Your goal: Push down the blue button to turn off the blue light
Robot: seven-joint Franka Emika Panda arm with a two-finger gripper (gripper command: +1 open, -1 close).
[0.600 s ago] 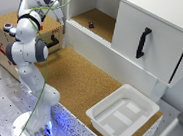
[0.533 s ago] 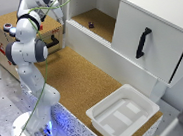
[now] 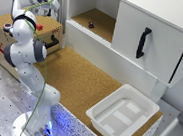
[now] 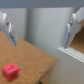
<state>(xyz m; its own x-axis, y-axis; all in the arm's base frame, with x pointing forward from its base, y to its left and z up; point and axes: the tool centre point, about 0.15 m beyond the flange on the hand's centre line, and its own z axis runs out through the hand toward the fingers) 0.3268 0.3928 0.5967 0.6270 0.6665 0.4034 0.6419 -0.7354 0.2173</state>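
From the exterior view, the single white arm (image 3: 27,54) rises from its base at the near corner and folds back over the wooden box (image 3: 23,36) on the exterior view's left, its wrist end up near the top edge, above the box's top. I take it the arm is reaching there because the controls sit on that box: one small red block (image 3: 39,27) shows on its top, and a black handle (image 3: 52,41) on its front. The blue button I cannot find here; I would guess it is hidden behind the arm, but I cannot tell. A blue glow (image 3: 58,118) shows at the arm's base, though whether that is the light meant is unclear. One white tray (image 3: 101,117) sits on the cork floor (image 3: 86,77), one white cabinet (image 3: 144,26) stands open with a black door handle (image 3: 142,42), and one small dark object (image 3: 91,25) lies on its shelf. In the wrist view, the gripper (image 4: 40,27) has both fingers (image 4: 7,27) spread wide apart with nothing between them, hanging over the wooden box top (image 4: 22,57), and one red block (image 4: 9,70) sits off to the side of it rather than between the fingers. No blue button appears here either, so the push seems not yet begun.
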